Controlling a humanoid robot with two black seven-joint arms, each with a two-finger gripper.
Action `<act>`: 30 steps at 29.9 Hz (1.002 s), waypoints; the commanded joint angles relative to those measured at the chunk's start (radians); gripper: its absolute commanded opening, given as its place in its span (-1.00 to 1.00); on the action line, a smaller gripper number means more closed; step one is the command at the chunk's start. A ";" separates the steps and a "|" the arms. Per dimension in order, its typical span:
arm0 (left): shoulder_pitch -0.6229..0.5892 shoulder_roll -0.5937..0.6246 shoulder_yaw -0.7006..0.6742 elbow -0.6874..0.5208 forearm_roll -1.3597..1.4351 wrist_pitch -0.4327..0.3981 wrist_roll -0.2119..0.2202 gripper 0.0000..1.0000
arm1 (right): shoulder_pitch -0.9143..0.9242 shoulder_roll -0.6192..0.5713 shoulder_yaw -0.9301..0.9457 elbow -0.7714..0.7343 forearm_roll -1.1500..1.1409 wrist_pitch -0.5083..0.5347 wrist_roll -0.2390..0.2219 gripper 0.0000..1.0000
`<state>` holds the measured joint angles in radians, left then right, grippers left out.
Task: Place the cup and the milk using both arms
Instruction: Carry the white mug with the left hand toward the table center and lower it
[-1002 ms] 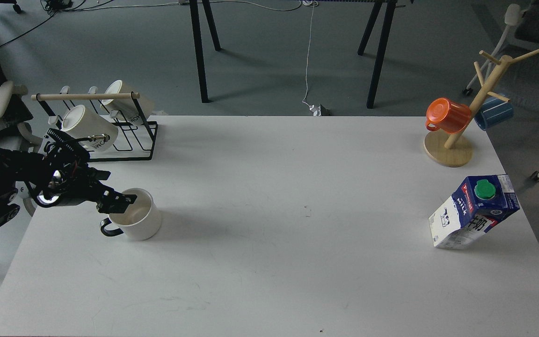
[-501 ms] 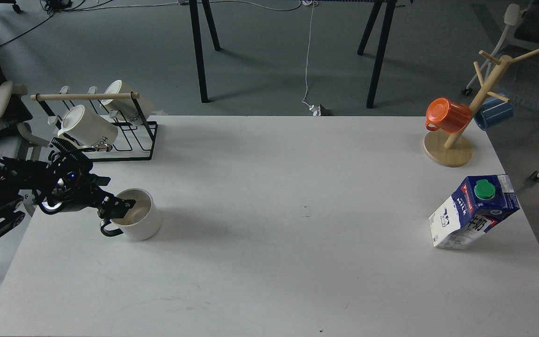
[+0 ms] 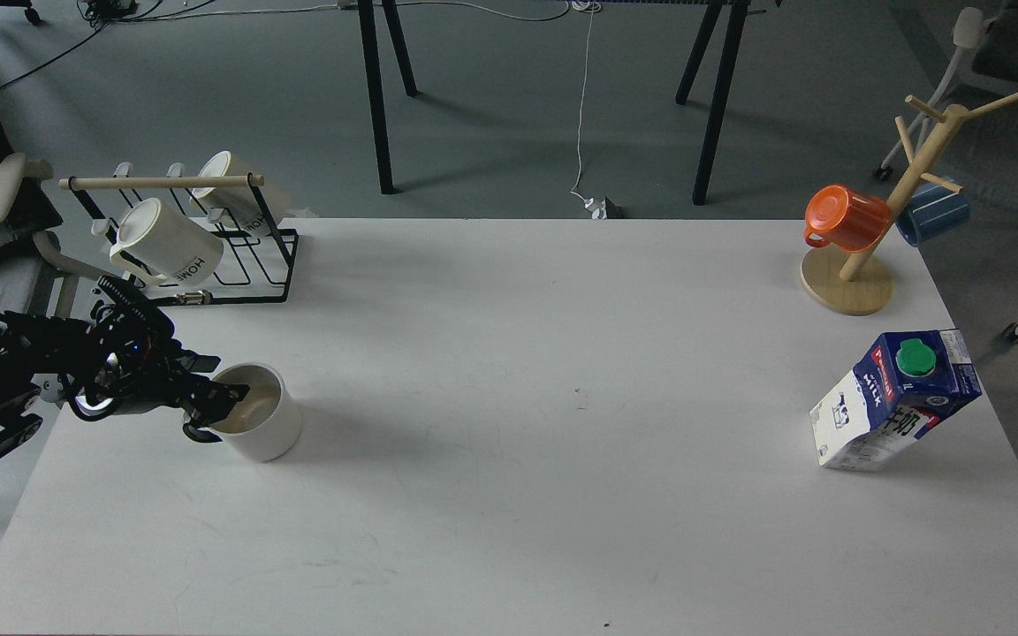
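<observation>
The cup [image 3: 263,422], a squat white mug with a black handle, stands on the white table [image 3: 509,495] at the left. My left gripper [image 3: 213,405] comes in from the left and sits on the cup's left rim by the handle. One finger is inside the mug and one outside, and they look closed on the rim. The milk [image 3: 893,402], a blue and white carton with a green cap, stands near the table's right edge and looks tilted in this view. My right arm is out of view.
A black wire rack [image 3: 244,265] with two cream "HOME" mugs [image 3: 169,243] stands at the back left, just behind my left arm. A wooden mug tree [image 3: 862,265] with an orange cup [image 3: 845,216] and a blue cup [image 3: 933,214] stands at the back right.
My left gripper has dropped lower onto the cup's rim and drawn slightly left and toward me. The cup has shifted a little with it. The milk has not moved.
</observation>
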<state>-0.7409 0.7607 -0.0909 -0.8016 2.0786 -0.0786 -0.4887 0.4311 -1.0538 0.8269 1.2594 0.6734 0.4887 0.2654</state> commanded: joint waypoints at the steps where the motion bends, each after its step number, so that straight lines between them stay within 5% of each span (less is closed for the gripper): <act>1: 0.000 -0.001 0.010 -0.004 -0.002 0.071 0.000 -0.91 | -0.002 0.000 0.000 0.000 0.000 0.000 0.000 0.96; 14: -0.011 0.058 0.011 -0.140 -0.017 0.042 0.000 -0.97 | -0.002 0.005 0.001 0.000 0.002 0.000 0.001 0.96; 21: -0.123 0.100 -0.003 -0.338 -0.164 -0.140 0.000 -0.96 | -0.002 0.012 0.004 -0.020 0.015 0.000 0.003 0.96; 30: -0.245 -0.015 -0.003 -0.335 -0.172 -0.256 0.000 -0.95 | -0.006 0.031 0.005 -0.067 0.103 0.000 0.005 0.96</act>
<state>-0.9559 0.8001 -0.0939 -1.1452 1.9072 -0.2970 -0.4887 0.4277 -1.0241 0.8327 1.1943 0.7644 0.4887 0.2708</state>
